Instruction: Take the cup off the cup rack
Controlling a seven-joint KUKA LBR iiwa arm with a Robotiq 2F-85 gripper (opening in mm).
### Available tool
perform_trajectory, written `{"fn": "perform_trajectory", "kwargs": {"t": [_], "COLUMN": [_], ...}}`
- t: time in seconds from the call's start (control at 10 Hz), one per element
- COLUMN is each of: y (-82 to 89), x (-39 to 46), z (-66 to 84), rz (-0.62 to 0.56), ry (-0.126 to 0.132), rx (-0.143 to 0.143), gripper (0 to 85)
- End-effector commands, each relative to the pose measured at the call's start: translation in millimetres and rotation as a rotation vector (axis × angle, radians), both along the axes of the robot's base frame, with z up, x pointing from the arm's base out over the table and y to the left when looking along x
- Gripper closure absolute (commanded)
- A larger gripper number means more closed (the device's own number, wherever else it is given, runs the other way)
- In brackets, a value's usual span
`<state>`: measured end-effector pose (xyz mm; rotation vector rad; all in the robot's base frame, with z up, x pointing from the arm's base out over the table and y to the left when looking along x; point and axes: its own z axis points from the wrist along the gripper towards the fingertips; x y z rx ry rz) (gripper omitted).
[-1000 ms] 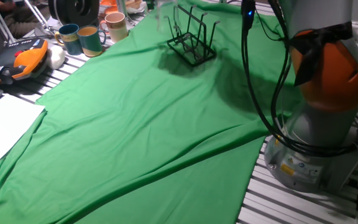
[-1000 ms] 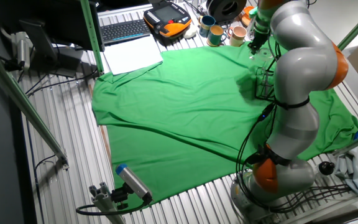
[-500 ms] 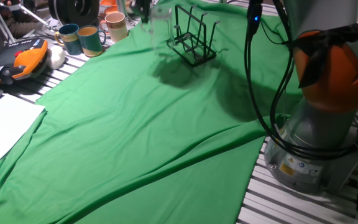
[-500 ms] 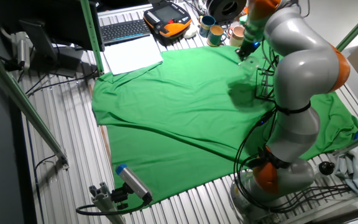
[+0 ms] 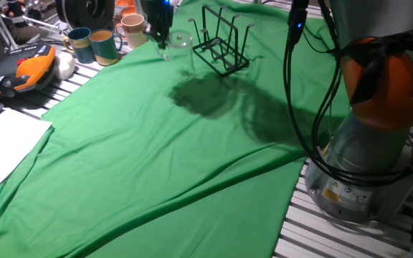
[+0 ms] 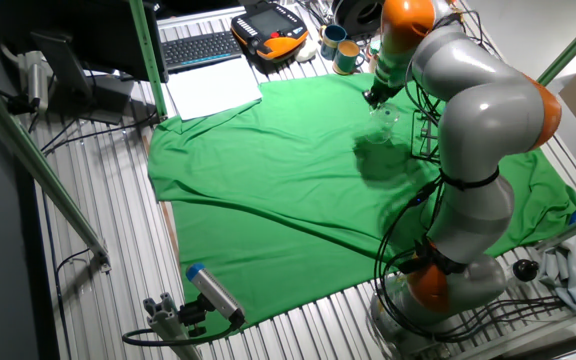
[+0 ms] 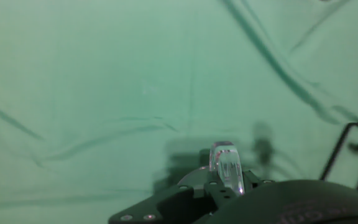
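The clear glass cup (image 5: 180,41) hangs in the air left of the black wire cup rack (image 5: 223,43), off its prongs. My gripper (image 5: 162,39) is shut on the cup's side, above the green cloth (image 5: 156,143). In the other fixed view the cup (image 6: 383,112) hangs just below my gripper (image 6: 373,97), left of the rack (image 6: 426,130). In the hand view a piece of the clear cup (image 7: 227,168) shows between my fingers, and a corner of the rack (image 7: 347,155) is at the right edge.
Two teal-and-tan mugs (image 5: 95,44) and a cream mug (image 5: 133,30) stand at the cloth's far left edge. An orange-and-black pendant (image 5: 31,68) and white paper (image 5: 2,147) lie at the left. My arm's base (image 5: 364,143) stands at the right.
My gripper has carried the cup leftward and down, away from the rack. Its shadow on the cloth has moved left with it.
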<state>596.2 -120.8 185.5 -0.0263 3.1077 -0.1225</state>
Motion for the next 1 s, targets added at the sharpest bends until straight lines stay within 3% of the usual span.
{"fn": "perform_trajectory", "kwargs": {"t": [0.0,0.4,0.7,0.9], "y": [-0.1,-0.8,-1.3,-1.0], "x": [-1.8,-6.7,-10.3,-11.8], "z": [-6.2,-26.4,-33.7,-34.6], "rz": [-0.01,-0.005,-0.001,0.005], "ry": [-0.011,-0.08,-0.106,-0.104], "rx": [-0.005,-0.015,-0.015,-0.019], "gripper": [68.0,68.0,68.0,68.0]}}
